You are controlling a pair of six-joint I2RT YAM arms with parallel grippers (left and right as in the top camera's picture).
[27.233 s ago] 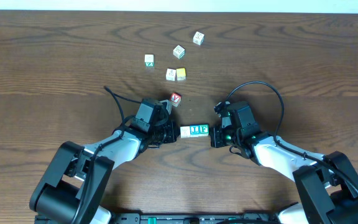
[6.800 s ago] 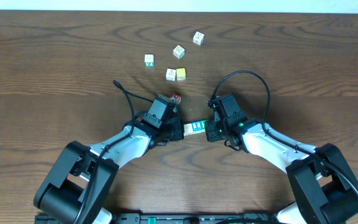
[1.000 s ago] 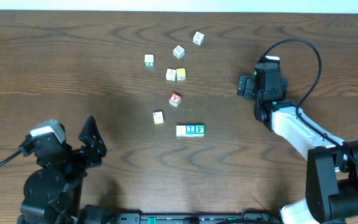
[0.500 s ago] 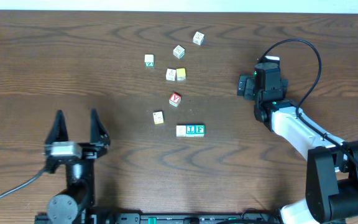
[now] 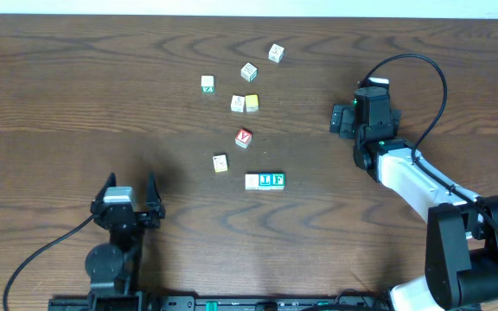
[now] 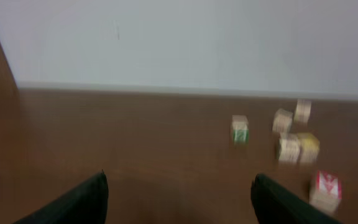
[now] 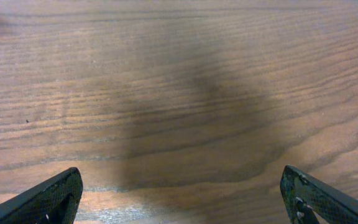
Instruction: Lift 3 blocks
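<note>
Well, let go of the blocks, now sitting in a touching row mid-worktop, toward the front edge. Pulled left gripper back front-left, right gripper rightward, both with jaws apart.

Even, fairly bright light falls on the worktop in the overhead view. The wood grain reads crisp there, and the shadows are faint and soft-edged.

The left wrist view is blurred all over (smeared rather than merely out of focus). The red cube has no clean edges, the left pincer shows as fuzzy dark shapes, and the pale wall is bright and flat.

The right wrist view is sharp on the grain, with a broad soft shadow across the middle. The right pincer has dark fingers at the bottom corners.
</note>
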